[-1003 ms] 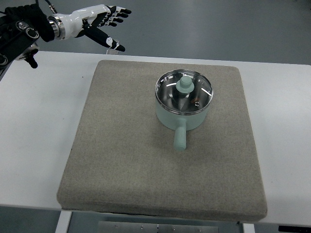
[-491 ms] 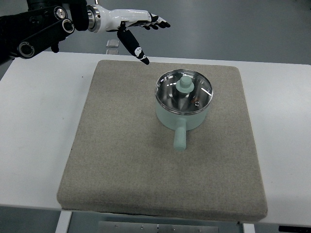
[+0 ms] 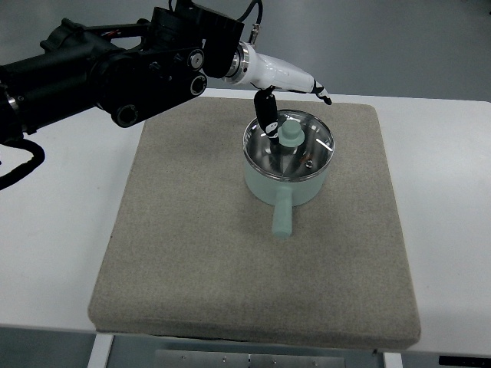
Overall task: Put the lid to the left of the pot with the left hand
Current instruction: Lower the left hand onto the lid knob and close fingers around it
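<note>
Okay, left hand (image 3: 285, 92) open over lid (image 3: 290, 142), thumb by the knob (image 3: 291, 133), nothing gripped. Lid sits on pot (image 3: 285, 172), mat (image 3: 192, 230) centre-right. Close off-centre and you'll likely shove the pot toward 3 o'clock.

The pot (image 3: 288, 178) is pale mint green, and its lid (image 3: 289, 146) is clear glass with a silvery rim and a mint knob. Beneath it lies a plain grey-beige mat (image 3: 199, 245) on a white bench (image 3: 54, 230). The left robot hand (image 3: 285, 84) is white with black fingers (image 3: 266, 115), on a black arm (image 3: 100, 73).
</note>
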